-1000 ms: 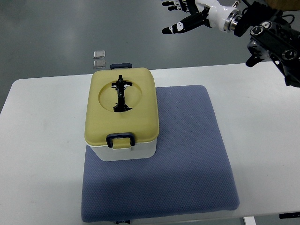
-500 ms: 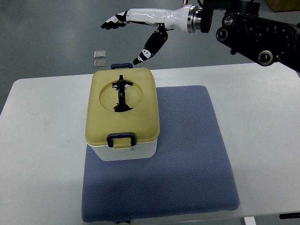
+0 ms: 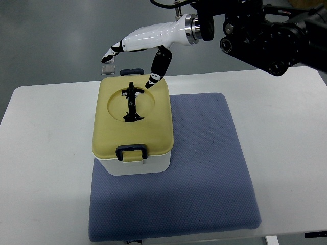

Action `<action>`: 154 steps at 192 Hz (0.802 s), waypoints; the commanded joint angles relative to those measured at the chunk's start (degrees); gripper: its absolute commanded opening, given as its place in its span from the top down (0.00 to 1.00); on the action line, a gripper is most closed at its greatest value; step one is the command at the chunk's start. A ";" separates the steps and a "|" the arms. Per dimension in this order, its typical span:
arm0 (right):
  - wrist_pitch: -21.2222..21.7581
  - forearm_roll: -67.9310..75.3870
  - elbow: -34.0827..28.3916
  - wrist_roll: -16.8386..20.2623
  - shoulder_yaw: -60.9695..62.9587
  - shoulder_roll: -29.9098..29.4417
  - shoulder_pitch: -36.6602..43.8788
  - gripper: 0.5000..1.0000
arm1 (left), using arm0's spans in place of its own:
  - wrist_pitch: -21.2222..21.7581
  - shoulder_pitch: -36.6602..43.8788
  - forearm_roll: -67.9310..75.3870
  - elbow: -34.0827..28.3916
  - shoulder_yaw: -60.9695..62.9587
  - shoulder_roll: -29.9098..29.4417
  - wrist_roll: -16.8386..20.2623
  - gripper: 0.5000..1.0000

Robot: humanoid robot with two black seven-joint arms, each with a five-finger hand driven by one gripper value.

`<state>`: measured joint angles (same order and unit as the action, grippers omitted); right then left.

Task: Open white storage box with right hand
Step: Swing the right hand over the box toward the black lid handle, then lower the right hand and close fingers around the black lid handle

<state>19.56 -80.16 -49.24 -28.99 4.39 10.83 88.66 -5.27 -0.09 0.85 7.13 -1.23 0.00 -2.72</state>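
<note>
The white storage box stands on the left part of a blue mat. Its yellow lid is down, with a black folding handle lying in a round recess and dark latches at the front and back. My right hand reaches in from the upper right, above the box's back edge. Its fingers are spread and hold nothing. The thumb tip hangs just over the lid's back right corner. The left arm is out of sight.
The mat lies on a white table. Two small silver squares lie on the floor behind the table. The right arm's dark forearm fills the upper right corner.
My right hand has swung from the upper right to the left and come down towards the back of the box. The box has not moved.
</note>
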 commanded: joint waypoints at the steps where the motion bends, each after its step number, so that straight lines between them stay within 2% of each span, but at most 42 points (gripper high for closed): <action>1: -0.31 -1.76 0.02 -0.46 -1.14 -0.63 1.43 0.16 | 0.00 -0.08 -0.06 0.07 -0.09 0.00 0.00 0.00; 83: -1.37 -3.95 0.02 -1.51 -5.45 -1.69 5.03 0.17 | 0.26 -0.34 -0.06 -0.10 0.00 0.00 0.00 0.00; 154: -2.24 -8.87 -0.06 -4.85 -10.02 -1.86 7.84 0.22 | 0.26 -0.34 -0.06 -0.10 0.00 0.00 0.00 0.00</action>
<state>17.97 -87.05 -49.23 -32.54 -4.65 9.00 96.16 -5.03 -0.44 0.78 7.02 -1.23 0.00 -2.73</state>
